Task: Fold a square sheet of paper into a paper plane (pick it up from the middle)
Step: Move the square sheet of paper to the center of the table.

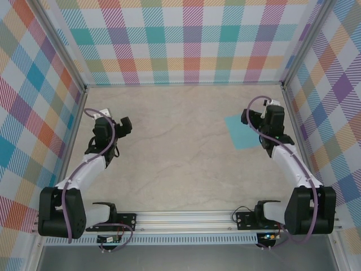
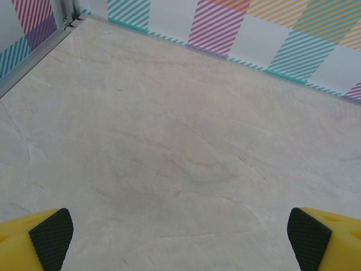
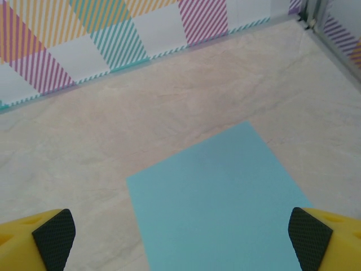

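Fingers of left gripper point(image 2: 180, 240) and right gripper point(image 3: 181, 237) stand apart; square sheet of paper point(image 3: 220, 197), right of frame, looks thin, limp, best pinched mid-sheet.

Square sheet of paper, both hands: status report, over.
Left hand open, over table. Right hand open, over the square sheet of paper. Sheet flat, unfolded. Nothing in the way.

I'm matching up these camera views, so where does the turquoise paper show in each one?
Top external: paper at right, partly under the right arm.
Right wrist: paper lower centre, running off the bottom edge.
Left wrist: table meeting the plaid wall.
Shared landmark: that plaid wall at the table's far edge.
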You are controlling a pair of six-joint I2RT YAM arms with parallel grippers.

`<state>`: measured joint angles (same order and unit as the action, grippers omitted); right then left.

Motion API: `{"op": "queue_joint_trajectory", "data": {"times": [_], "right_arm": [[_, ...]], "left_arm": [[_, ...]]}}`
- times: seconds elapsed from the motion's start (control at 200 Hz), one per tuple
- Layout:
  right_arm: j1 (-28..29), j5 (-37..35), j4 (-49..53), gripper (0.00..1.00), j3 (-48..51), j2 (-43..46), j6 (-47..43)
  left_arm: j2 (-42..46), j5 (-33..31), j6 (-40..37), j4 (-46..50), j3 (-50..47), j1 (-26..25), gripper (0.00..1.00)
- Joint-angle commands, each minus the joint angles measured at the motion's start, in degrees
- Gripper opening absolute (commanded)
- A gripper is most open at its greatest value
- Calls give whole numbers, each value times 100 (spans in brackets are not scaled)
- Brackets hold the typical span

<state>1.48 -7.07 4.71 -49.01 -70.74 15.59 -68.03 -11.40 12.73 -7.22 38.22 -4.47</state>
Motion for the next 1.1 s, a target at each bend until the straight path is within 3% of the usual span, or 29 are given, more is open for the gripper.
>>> {"op": "queue_joint_trajectory", "data": {"times": [0.0,0.26,0.68,0.91,1.095], "right_arm": [[-38,890,1644,100,-374,-392,730],[-33,2036,1669,97,-951,-1799,1643],[-17,2057,2050,90,-2312,-3720,1928],[134,2069,2091,88,-2357,-4101,2057],[611,2254,2077,87,-2098,-4132,2224]], "left_arm": [[374,196,340,982,209,-62,100],[372,636,233,1428,526,-59,100],[112,778,752,1461,557,-63,100],[-107,1210,1130,1496,648,-63,100],[-361,1311,1370,1625,810,-123,100]]}}
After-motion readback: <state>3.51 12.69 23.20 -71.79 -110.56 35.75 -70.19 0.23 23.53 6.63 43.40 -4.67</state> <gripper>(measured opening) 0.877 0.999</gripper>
